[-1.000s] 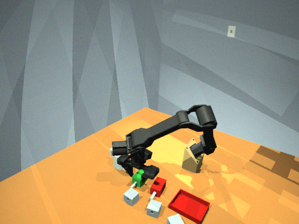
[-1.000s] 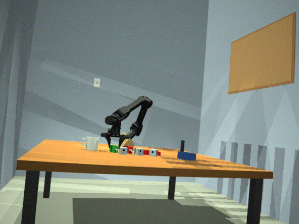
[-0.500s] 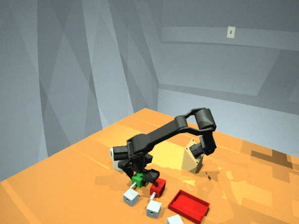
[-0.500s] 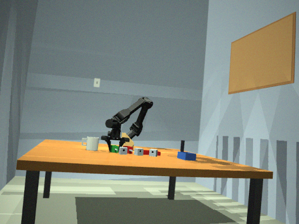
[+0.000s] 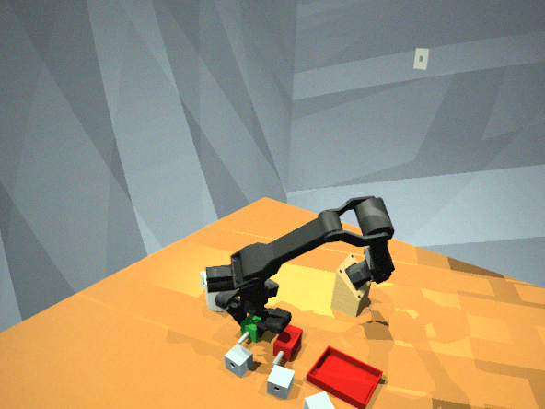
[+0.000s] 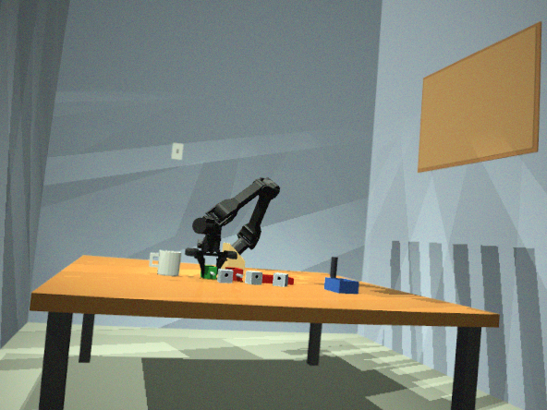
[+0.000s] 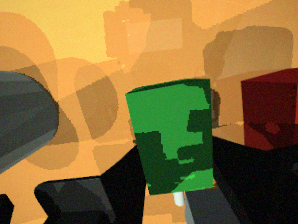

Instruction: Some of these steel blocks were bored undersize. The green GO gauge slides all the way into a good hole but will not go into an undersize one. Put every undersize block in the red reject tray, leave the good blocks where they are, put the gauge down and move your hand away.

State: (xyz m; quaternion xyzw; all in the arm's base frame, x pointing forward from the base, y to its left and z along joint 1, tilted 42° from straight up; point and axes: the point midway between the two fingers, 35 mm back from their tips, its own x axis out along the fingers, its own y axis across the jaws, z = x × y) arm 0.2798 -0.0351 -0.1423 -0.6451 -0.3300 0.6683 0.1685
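Ext. view for all edges: gripper (image 5: 256, 324) (image 6: 211, 272) (image 7: 169, 139) is clamped on the green GO gauge (image 5: 250, 329) (image 6: 211, 272) (image 7: 172, 135), low over the counter (image 5: 138, 332) (image 6: 263, 309) (image 7: 90, 30), in from the back edge, nearer the back L corner than the back R. Gauge's pin pts. twd. the front edge, at the 1st steel blk (image 5: 238, 360) (image 6: 225, 276). Can't tell if gauge touches the counter.

2nd blk (image 5: 280, 382) (image 6: 254, 277) & 3rd blk (image 5: 318, 402) (image 6: 280, 279) run on twd. the R edge, all three outside the red tray (image 5: 342, 378) (image 6: 268, 279), which sits behind them, twd. the back edge. Red gauge (image 5: 287, 344) (image 6: 237, 273) (image 7: 270, 110) is beside the green one, on its R-edge side. Mug (image 5: 214, 301) (image 6: 170, 263) (image 7: 25, 120) stands upright twd. the back L corner; blue box (image 6: 341, 285) w/ blk. post is nearer the R edge.
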